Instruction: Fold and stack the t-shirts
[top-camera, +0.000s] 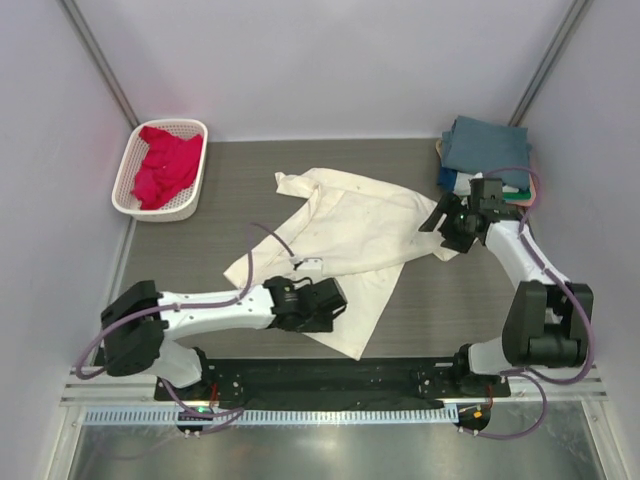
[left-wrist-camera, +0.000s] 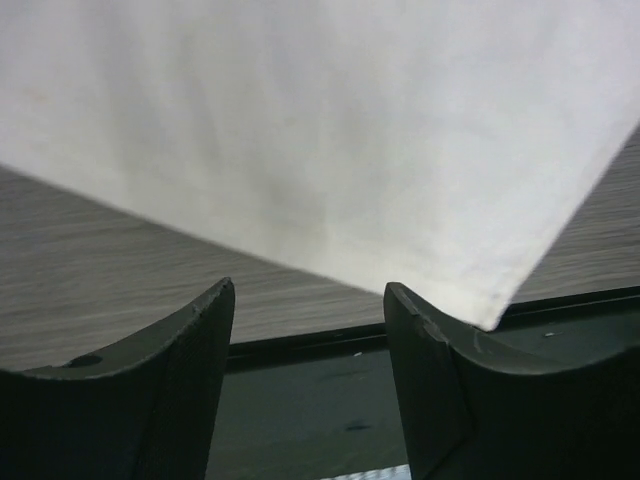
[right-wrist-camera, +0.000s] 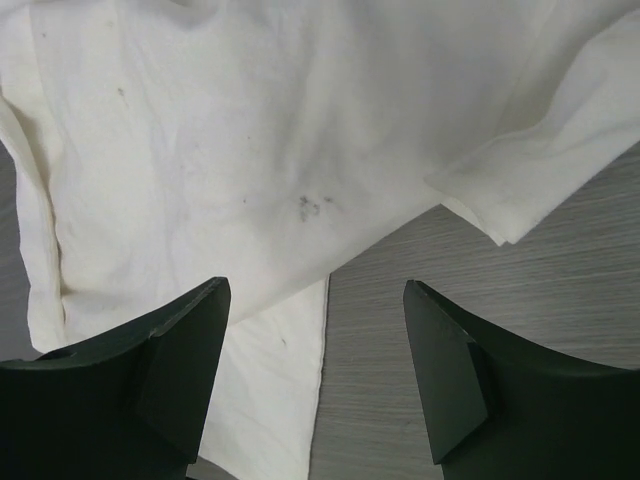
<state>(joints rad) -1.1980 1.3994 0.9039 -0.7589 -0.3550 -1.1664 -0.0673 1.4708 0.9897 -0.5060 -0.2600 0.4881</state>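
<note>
You'll see the cream t-shirt (top-camera: 350, 225) lying rumpled mid-counter (top-camera: 190, 250). Its small label (top-camera: 308, 264) is too tiny to read. Your left end effector (left-wrist-camera: 308, 300) and right end effector (right-wrist-camera: 315, 295) both stand spread at its edges, gripping nothing.
</note>
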